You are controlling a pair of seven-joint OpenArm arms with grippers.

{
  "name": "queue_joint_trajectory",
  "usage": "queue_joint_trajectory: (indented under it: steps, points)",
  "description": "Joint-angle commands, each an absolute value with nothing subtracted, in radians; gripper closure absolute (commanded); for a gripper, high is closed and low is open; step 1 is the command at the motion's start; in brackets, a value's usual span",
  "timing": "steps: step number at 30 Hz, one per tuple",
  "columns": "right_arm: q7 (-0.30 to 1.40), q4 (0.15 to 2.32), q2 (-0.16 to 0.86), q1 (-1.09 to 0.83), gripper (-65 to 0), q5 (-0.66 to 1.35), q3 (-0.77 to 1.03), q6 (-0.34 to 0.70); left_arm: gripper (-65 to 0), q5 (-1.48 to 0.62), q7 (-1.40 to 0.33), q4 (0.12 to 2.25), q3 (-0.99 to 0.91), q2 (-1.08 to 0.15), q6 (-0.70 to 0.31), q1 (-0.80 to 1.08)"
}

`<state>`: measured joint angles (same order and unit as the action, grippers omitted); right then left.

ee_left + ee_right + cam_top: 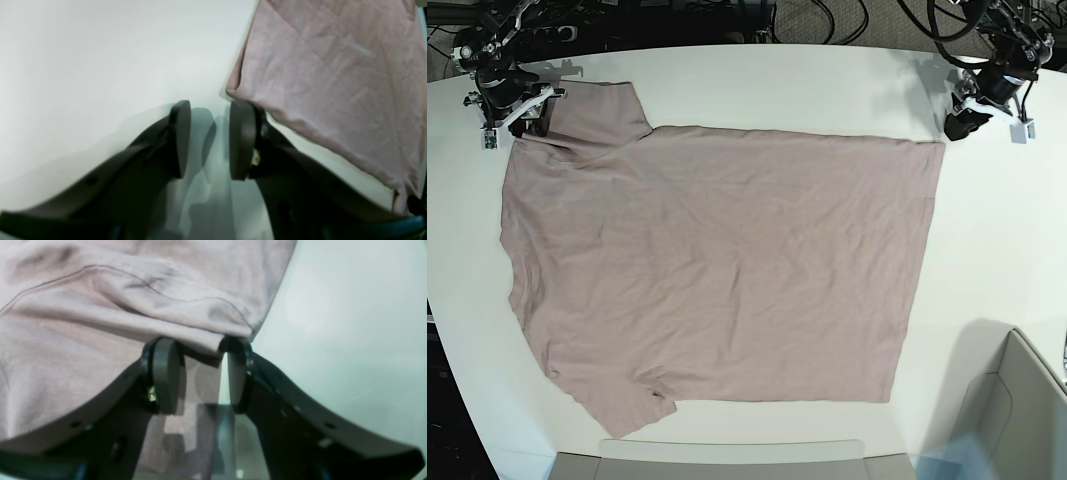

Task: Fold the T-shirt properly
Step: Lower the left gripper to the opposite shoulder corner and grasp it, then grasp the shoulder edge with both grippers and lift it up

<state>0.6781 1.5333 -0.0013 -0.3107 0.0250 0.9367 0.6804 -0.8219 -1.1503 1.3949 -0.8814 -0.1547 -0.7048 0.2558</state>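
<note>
Base view showed the T-shirt (pixel 717 270) flat on the white surface (pixel 987 250); left claw (pixel 962 122) and right claw (pixel 522 120) sat released at its corners.

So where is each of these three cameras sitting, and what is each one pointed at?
Base: overhead, looking straight down at the T-shirt spread flat on the white table; both arms show at the far corners.
Left wrist: on the arm, facing past the open left gripper toward a shirt corner.
Right wrist: likewise, the open right gripper at a sleeve seam.
All three views share the shirt.
</note>
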Motion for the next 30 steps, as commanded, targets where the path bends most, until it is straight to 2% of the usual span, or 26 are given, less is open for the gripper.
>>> queue_joint_trajectory:
  steps: [1,10,14,24,27,30]
  points:
    - [1.144,1.451,-0.047,-0.357,-24.2,-0.162,0.912,0.698,-21.1,-0.776,-1.205,1.399,-0.851,-0.159,-0.698,0.265]
    - [1.144,1.451,-0.047,-0.357,-24.2,-0.162,0.912,0.698,-21.1,-0.774,-1.193,1.392,-0.785,-0.157,-0.698,0.234]
    - [1.144,1.451,-0.047,-0.357,-24.2,-0.162,0.912,0.698,-21.1,-0.773,-1.198,1.314,-0.783,-0.16,-0.698,0.194]
    - [1.144,1.451,-0.047,-0.357,-23.5,-0.162,0.912,0.698,-20.7,-0.656,-1.193,1.29,-0.713,-0.153,-0.698,0.153]
    - [1.144,1.455,-0.044,-0.357,-15.5,-0.162,0.912,0.698,-14.4,-0.653,-1.193,1.29,-0.713,-0.153,-0.698,0.157]
    - [1.144,1.458,-0.041,-0.357,-0.7,-0.168,0.908,0.698,-3.0,-0.653,-1.193,1.294,-0.707,-0.154,-0.698,0.159]
